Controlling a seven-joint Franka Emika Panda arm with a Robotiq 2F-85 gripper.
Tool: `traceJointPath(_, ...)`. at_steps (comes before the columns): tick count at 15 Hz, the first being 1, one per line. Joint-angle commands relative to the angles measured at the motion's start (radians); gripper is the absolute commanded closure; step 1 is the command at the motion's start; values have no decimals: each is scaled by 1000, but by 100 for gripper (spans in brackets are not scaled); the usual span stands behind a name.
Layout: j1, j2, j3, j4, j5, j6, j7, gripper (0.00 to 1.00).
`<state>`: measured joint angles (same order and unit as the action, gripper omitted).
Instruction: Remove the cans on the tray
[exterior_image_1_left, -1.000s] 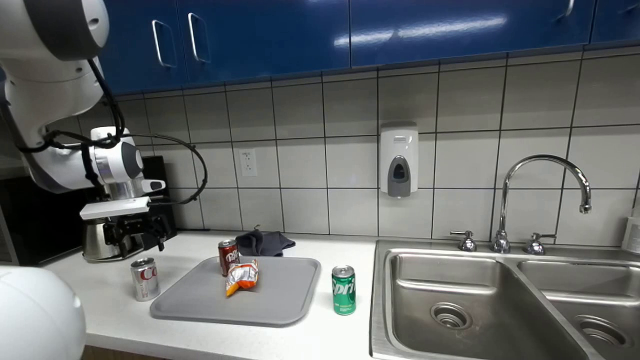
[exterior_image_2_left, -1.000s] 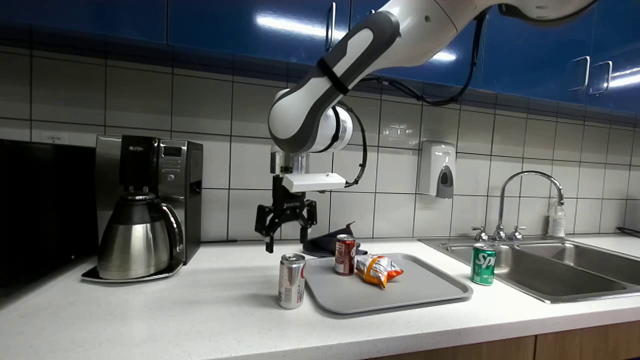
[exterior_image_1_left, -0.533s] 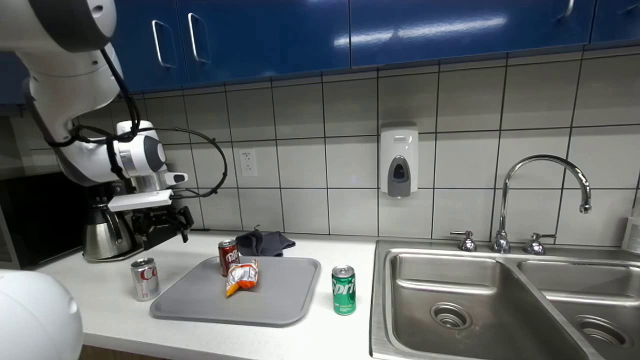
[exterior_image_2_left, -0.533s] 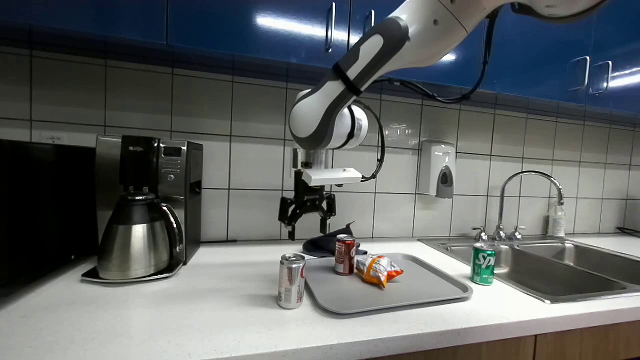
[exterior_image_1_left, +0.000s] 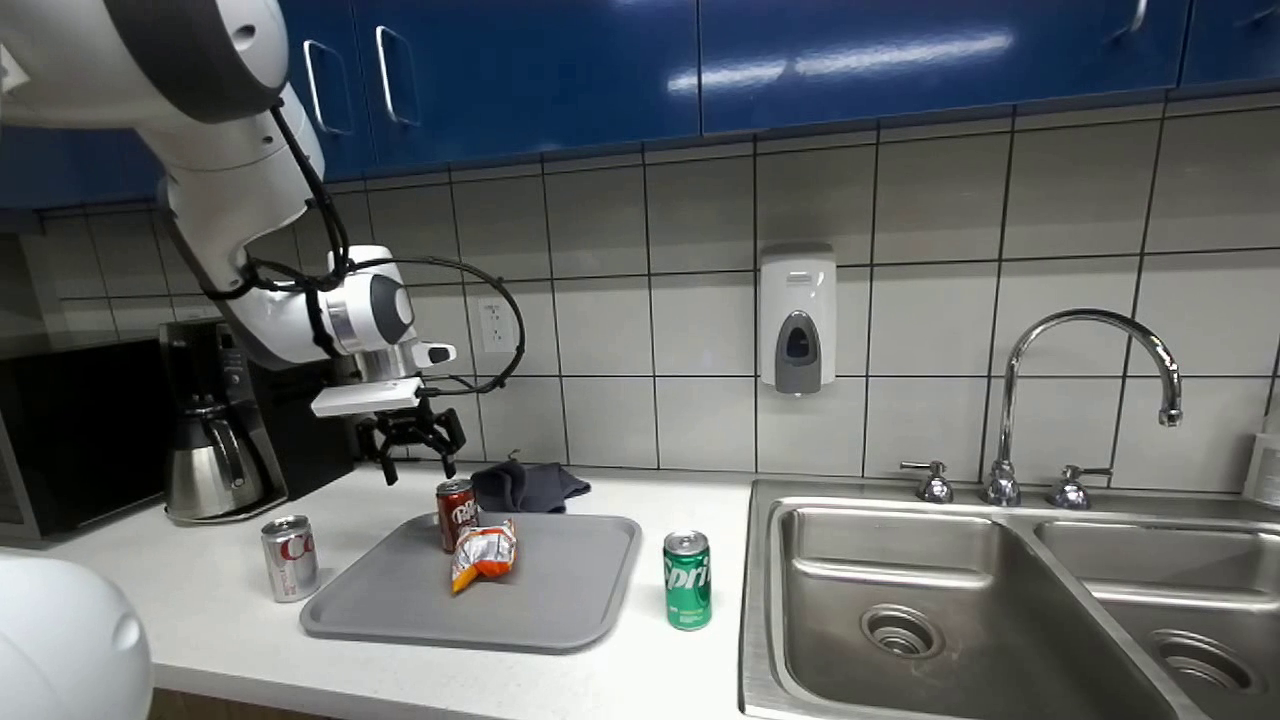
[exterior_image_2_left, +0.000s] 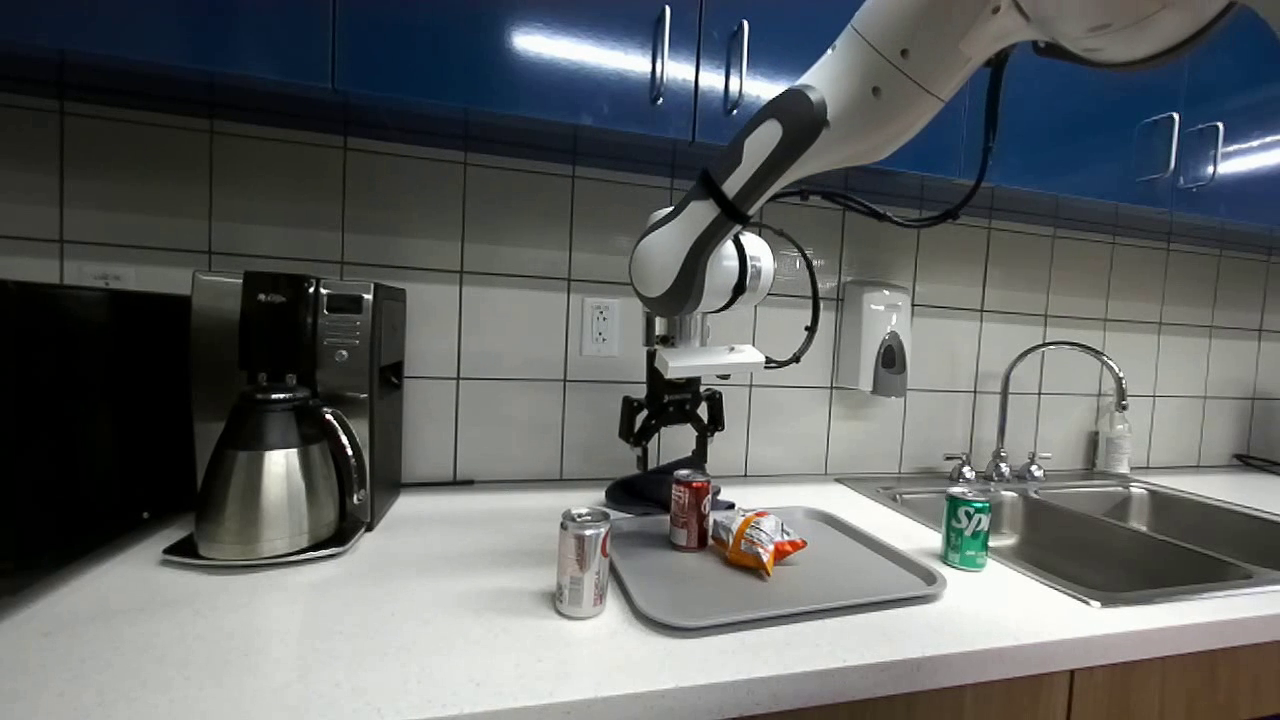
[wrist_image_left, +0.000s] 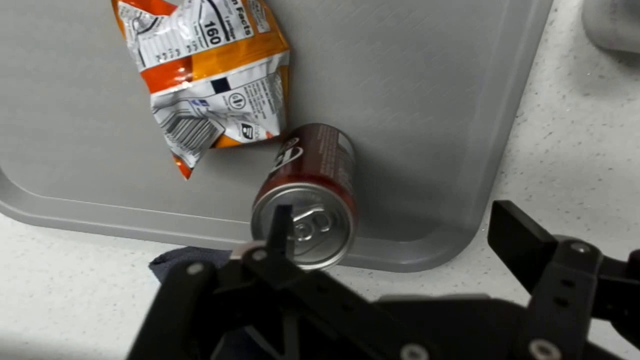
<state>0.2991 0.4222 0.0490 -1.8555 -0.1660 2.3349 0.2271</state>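
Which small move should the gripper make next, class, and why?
Probably shift the open gripper sideways so its fingers straddle the red can: in the wrist view, one fingertip overlaps the can's lid, while the other appears beyond the tray's edge.

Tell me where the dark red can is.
In both exterior views the dark red can stands upright on the gray tray, toward its back left corner, with the snack bag at its front right and the dark cloth behind.

1 snack bag (wrist_image_left: 215, 75) just beside red can (wrist_image_left: 322, 155), free room over tray (wrist_image_left: 420, 110) opposite, dark cloth (exterior_image_1_left: 530, 488) behind
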Motion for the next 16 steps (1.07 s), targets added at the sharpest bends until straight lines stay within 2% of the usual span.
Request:
traceJointPath(1,-17,38,-12,72,-11,-49,41,0)
traceJointPath(16,-42,143,-34,171,2,-126,40,0)
